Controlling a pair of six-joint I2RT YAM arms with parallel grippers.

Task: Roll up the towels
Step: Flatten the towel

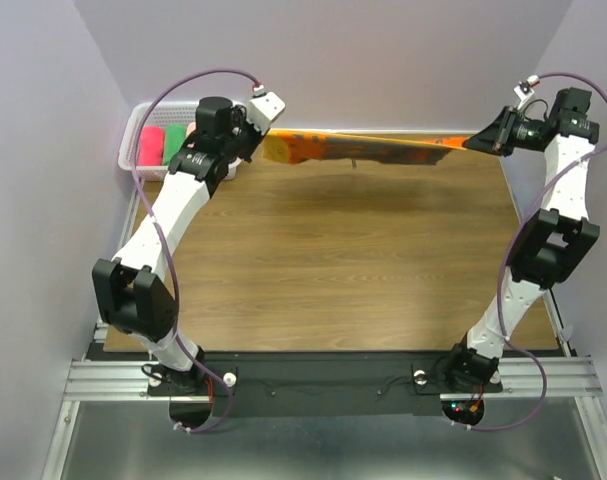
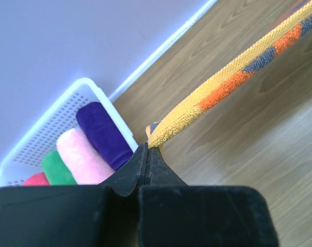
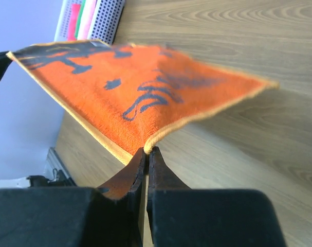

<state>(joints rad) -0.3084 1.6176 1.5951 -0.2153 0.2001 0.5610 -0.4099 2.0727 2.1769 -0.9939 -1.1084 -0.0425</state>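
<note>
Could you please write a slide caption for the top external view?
Left gripper and right gripper hold the orange towel stretched above the table.

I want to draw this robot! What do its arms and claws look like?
The left arm and right arm are chunky white tubes with black joints. A thin purple cable loops along each one. The left claw and right claw are black, each with two fingers tapering to points.

towel [image 1: 363,150] stretched between left hand [image 1: 264,140] and right hand [image 1: 471,143], above table [image 1: 333,270] far edge; basket [image 1: 133,135] holding rolls [image 1: 173,144] far left.
</note>
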